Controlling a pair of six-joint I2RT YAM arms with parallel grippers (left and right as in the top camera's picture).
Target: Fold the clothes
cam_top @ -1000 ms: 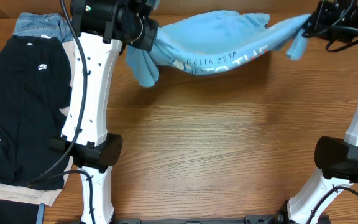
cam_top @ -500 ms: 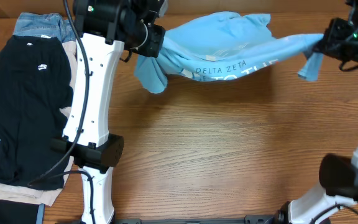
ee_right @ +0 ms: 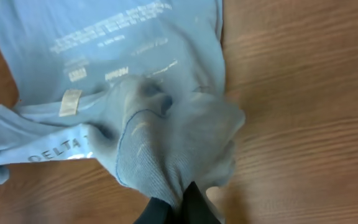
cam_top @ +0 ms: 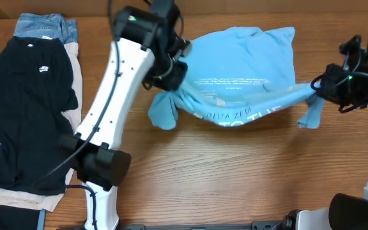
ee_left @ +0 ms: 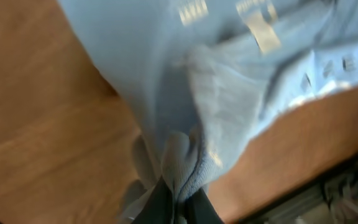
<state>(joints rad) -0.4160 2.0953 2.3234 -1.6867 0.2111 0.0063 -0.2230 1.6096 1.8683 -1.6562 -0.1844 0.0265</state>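
Jeans [cam_top: 43,25] lay far left at top edge; black tee [cam_top: 27,108] spread just below, overlapping them; left gripper [cam_top: 173,78] was clamped on bunched fabric of blue tee [cam_top: 241,64]; blue tee was stretched between both grippers over table [cam_top: 222,172], a sleeve dangling at each end; right gripper [cam_top: 319,86] was pinched tight on opposite bunch.

Even bright light; soft shadow under T-shirt [cam_top: 241,64]; left wrist view blurred, right sharper.
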